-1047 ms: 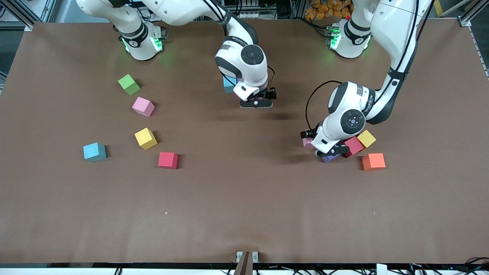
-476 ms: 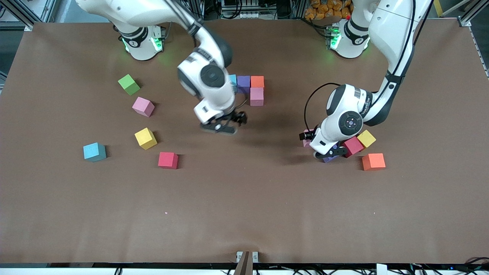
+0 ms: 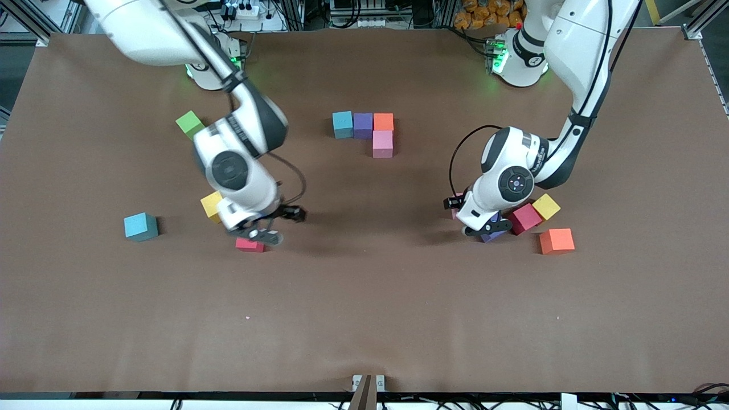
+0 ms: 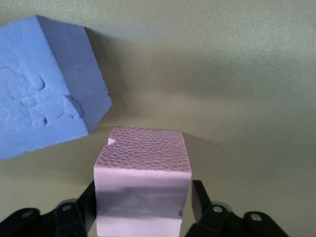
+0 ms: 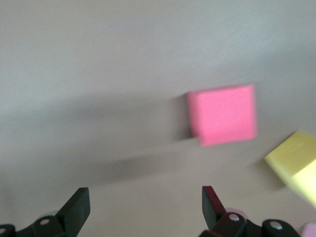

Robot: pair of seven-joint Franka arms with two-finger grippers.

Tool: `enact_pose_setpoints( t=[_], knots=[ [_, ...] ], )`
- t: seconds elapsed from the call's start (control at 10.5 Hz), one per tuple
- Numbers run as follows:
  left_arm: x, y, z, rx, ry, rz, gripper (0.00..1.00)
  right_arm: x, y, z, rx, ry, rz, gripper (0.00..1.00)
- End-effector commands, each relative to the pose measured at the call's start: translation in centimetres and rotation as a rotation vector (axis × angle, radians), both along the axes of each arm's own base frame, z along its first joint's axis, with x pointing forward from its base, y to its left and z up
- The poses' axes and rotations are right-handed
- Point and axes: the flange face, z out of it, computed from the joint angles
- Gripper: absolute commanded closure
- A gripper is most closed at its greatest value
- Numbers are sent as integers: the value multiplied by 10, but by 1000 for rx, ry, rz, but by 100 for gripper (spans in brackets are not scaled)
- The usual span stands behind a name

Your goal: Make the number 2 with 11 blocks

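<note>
Toward the left arm's end of the bench, the left end effector (image 4: 143, 210) sat low with a pink block (image 4: 143, 168) between its fingers (image 4: 198, 200), which were closing toward two opposite flat faces but had not yet closed on it. A purple block (image 4: 44, 94) lay just beside it. We judged the block light and slightly soft, foam-like, with a matte pebbled skin that should not slip. A square hold on parallel faces, low on the block, suited it best. The left arm folded down steeply from its base, wrist tipped toward the bench. The right end effector (image 3: 259, 232), fingers wide apart, hung over a red block (image 3: 249, 245). Near the middle of the robots' edge stood the started number 2 (image 3: 364, 130).
</note>
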Motion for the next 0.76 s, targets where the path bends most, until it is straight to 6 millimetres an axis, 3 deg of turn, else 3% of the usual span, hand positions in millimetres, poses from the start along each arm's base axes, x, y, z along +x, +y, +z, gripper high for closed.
enact_pose_setpoints(
  t=[0.0,0.1,0.19,0.38,0.67],
  knots=[
    [1,-5,-2,11,-11,-1,47,5,-52,-13,-4,30,99,0],
    [1,-5,-2,11,-11,-4,62,5,-80,-21,-30,39,172,0],
    [1,-10,1,7,-16,-9,67,-1,-101,-30,-57,57,256,0],
    [-13,-50,13,7,-36,-28,66,-20,-139,-45,-80,89,405,0],
    [-36,-114,31,-1,-62,-28,67,-53,-165,-58,-53,117,590,0]
  ],
)
